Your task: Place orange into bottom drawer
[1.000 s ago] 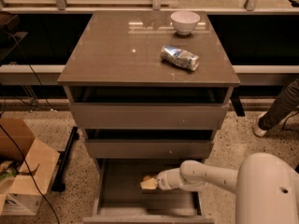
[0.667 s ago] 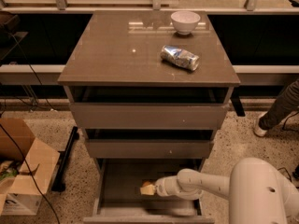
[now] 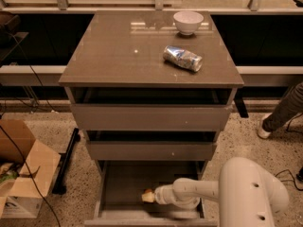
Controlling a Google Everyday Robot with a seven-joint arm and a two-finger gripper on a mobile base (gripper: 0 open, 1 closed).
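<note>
The bottom drawer (image 3: 124, 188) is pulled open under the two upper drawers, and its flat grey floor shows. My white arm reaches into it from the right. My gripper (image 3: 148, 196) is low over the middle of the drawer floor, pointing left. A small pale-yellow and orange patch (image 3: 147, 192) shows at its tip. I cannot tell whether that patch is the orange. No orange shows anywhere else, neither on the cabinet top nor loose in the drawer.
A white bowl (image 3: 188, 21) and a crushed silver-blue can (image 3: 182, 58) sit on the cabinet top (image 3: 118, 56). The two upper drawers (image 3: 151, 117) stand slightly open. A cardboard box (image 3: 21, 174) is on the floor at left. A person's leg (image 3: 284, 110) is at right.
My gripper has sunk lower into the bottom drawer, a little toward its front. The bowl and the can have not moved.
</note>
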